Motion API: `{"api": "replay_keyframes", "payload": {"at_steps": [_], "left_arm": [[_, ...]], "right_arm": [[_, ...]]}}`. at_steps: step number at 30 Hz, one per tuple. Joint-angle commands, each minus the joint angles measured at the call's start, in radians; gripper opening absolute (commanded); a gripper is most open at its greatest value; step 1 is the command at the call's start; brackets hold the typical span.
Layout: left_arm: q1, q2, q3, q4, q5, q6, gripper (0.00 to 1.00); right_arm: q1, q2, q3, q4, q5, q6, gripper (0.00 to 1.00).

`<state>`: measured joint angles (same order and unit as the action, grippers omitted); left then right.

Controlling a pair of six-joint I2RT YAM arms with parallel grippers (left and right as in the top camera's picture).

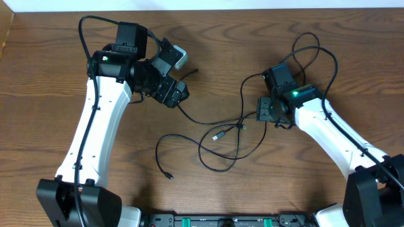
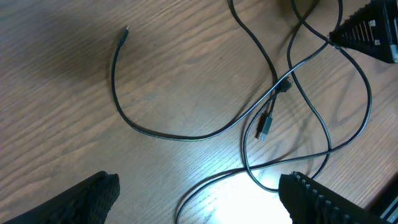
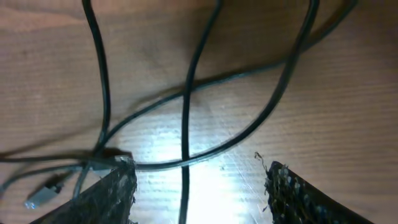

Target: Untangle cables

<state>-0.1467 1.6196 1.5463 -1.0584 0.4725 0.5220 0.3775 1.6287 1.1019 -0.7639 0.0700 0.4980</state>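
Straddling cables [image 3: 185,124] | right hand [image 3: 199,171] released, empty | left hand [image 2: 199,186] released, cables ahead

The left arm [image 1: 101,123] reaches from the table's [image 1: 38,94] near-left corner toward the far edge, left gripper [image 1: 172,93] hovering with jaws wide apart. The right arm [image 1: 328,132] angles in from the near-right corner, right gripper [image 1: 265,110] low, jaws parted.

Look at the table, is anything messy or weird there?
Yes. The thin black cables lie in a tangle on the table, looping and crossing over each other near the right tool. A couple of small plugs stick out of the middle. Nothing looks broken or spilled.
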Motion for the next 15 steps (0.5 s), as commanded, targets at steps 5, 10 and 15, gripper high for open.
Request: {"api": "replay_keyframes", "payload": {"at_steps": [5,10,15], "left_arm": [[0.003,-0.005,-0.005,-0.003,0.014,0.008,0.87],[0.003,-0.005,-0.005,-0.003,0.013,0.008,0.87],[0.003,-0.005,-0.005,-0.003,0.014,0.008,0.87]], "right_arm": [[0.003,0.002,-0.049,0.119,0.007,0.112,0.64],[0.003,0.002,-0.113,0.220,0.063,0.257,0.67],[0.003,0.002,-0.147,0.267,0.105,0.279,0.66]]}}
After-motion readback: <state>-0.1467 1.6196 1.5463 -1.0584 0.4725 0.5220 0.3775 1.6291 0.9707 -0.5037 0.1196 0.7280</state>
